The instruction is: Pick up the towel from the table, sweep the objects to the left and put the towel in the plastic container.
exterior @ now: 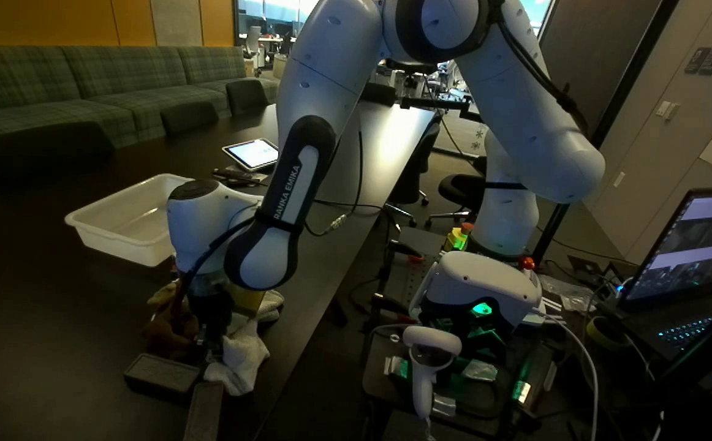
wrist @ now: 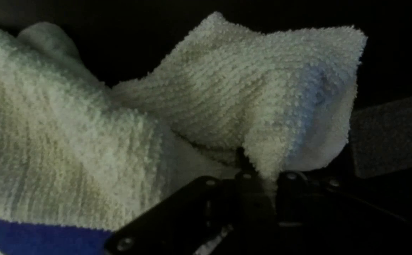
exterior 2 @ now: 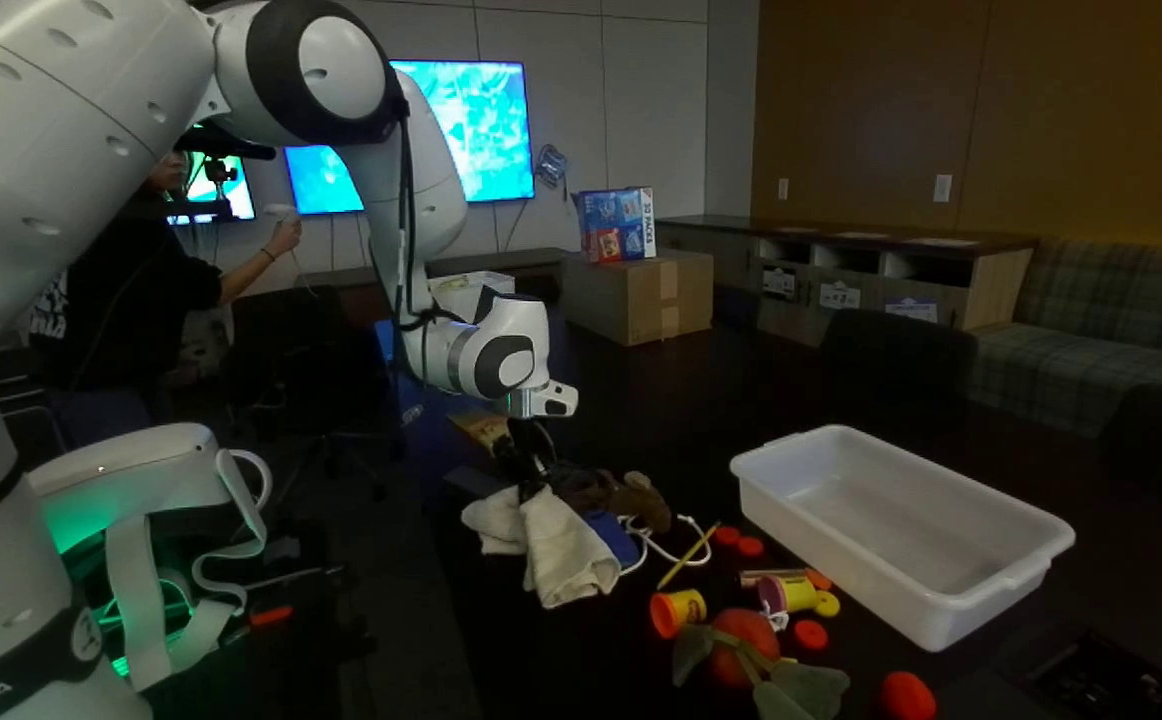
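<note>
The cream towel [wrist: 220, 88] lies bunched on the black table [exterior: 37, 343], and my gripper [wrist: 269, 179] is shut on a fold of it. In both exterior views the gripper [exterior: 210, 350] points down at the edge of the towel [exterior 2: 566, 550]. Beside the towel lie a brown plush toy [exterior 2: 644, 500] and a blue pouch [exterior 2: 609, 535] with white cord. Farther along are more of the objects: an orange tub [exterior 2: 678, 612], a yellow and purple tub [exterior 2: 789, 594], red lids [exterior 2: 811, 634] and an orange pumpkin [exterior 2: 741, 645]. The white plastic container [exterior 2: 841, 565] stands upright past them.
Two dark rectangular blocks [exterior: 163, 372] sit close to the gripper. A tablet [exterior: 252, 153] lies behind the container, and a cardboard box [exterior 2: 641, 295] stands at the table's far end. The cart with a headset [exterior: 481, 282] is beyond the table's edge. A person [exterior 2: 141, 300] stands in the background.
</note>
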